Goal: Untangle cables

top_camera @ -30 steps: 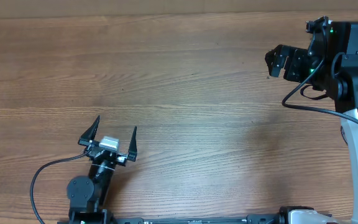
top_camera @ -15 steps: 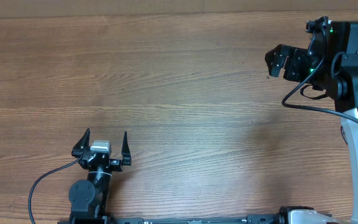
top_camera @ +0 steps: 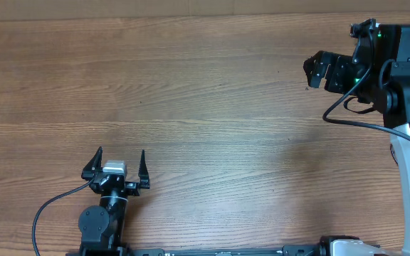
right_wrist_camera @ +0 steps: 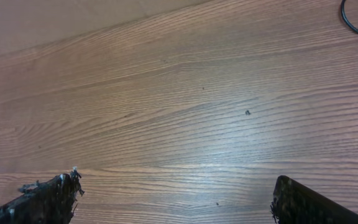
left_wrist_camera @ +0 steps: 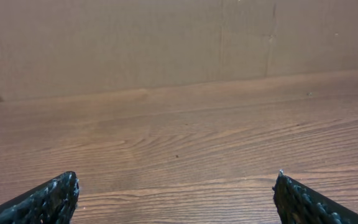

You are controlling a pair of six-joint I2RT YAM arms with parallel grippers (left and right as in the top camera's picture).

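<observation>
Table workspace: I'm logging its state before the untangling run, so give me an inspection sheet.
Surface: wooden table, bare grain, one dark speck.
Job's things: nothing seen for certain.
Clutter: nothing seen.
Grippers: left gripper open, fingers wide apart, holding nothing; right gripper open, holding nothing.
Cables: arm wire loops beside the left arm; thin black cord arc at the right wrist view's edge, owner unclear.
Surroundings: plain tan wall behind the table.

You have a brown wood-grain table (top_camera: 205,107). A black wire (top_camera: 40,213) loops on its surface, and a tiny dark speck (right_wrist_camera: 247,112) lies well apart from that wire.
</observation>
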